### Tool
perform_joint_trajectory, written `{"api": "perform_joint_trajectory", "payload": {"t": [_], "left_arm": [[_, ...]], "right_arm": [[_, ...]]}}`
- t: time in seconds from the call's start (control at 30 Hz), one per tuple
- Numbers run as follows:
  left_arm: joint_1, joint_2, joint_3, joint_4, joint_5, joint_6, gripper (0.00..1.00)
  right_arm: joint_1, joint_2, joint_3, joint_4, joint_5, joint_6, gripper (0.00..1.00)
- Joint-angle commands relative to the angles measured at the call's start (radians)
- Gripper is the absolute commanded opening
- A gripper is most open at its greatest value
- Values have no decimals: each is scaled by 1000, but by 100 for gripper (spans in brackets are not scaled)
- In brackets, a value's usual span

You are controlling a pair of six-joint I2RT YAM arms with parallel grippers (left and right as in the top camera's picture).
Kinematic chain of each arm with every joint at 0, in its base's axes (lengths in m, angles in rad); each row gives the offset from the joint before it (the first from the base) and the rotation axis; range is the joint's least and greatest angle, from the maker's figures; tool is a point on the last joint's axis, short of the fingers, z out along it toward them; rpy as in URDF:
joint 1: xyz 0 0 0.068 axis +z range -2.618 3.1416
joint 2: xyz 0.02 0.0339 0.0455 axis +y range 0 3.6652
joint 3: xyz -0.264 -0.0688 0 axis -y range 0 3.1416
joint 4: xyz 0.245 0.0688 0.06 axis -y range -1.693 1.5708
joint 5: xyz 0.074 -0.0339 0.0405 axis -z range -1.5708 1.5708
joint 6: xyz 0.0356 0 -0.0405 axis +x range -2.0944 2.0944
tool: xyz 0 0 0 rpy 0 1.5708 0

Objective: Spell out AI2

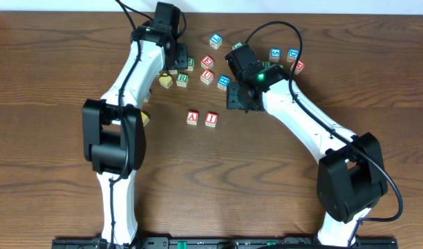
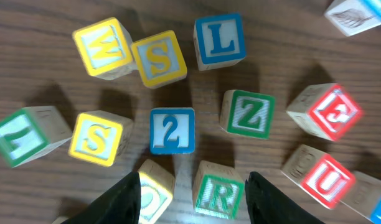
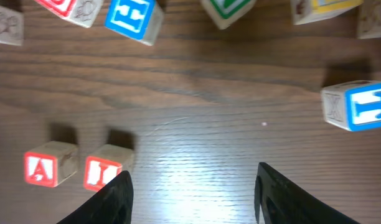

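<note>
The brown wooden table (image 1: 267, 173) carries a red A block (image 1: 191, 117) and a red I block (image 1: 211, 118) side by side near its middle. Farther back lie scattered letter blocks (image 1: 207, 76). Among them, a blue 2 block (image 2: 172, 130) sits between a yellow S block (image 2: 96, 138) and a green Z block (image 2: 249, 114).

A dark brown tabletop (image 1: 52, 159) with wood grain running from left to right fills nearly the whole overhead view. Beyond its far edge runs a narrow pale strip (image 1: 336, 5), plain and featureless; whether it is wall or floor cannot be told. Light comes from above: a soft whitish sheen (image 3: 197, 165) lies on the smooth surface in the right wrist view, and shadows on the wood are short and soft-edged.
</note>
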Motion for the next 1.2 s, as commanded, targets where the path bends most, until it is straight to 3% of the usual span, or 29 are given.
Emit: {"api": "perform_joint_trajectory", "payload": {"t": [0.0, 0.23, 0.43, 1.17], "left_arm": [[3, 37, 26, 23, -17, 29, 54], [13, 67, 26, 87, -66, 100, 54], [39, 70, 23, 138, -65, 108, 53], [27, 163, 21, 177, -29, 127, 49]], "right_arm": [[-36, -6, 12, -9, 49, -36, 58], [-174, -7, 12, -18, -32, -211, 57], [-272, -12, 12, -60, -39, -231, 55], [-293, -12, 12, -86, -22, -304, 59]]}}
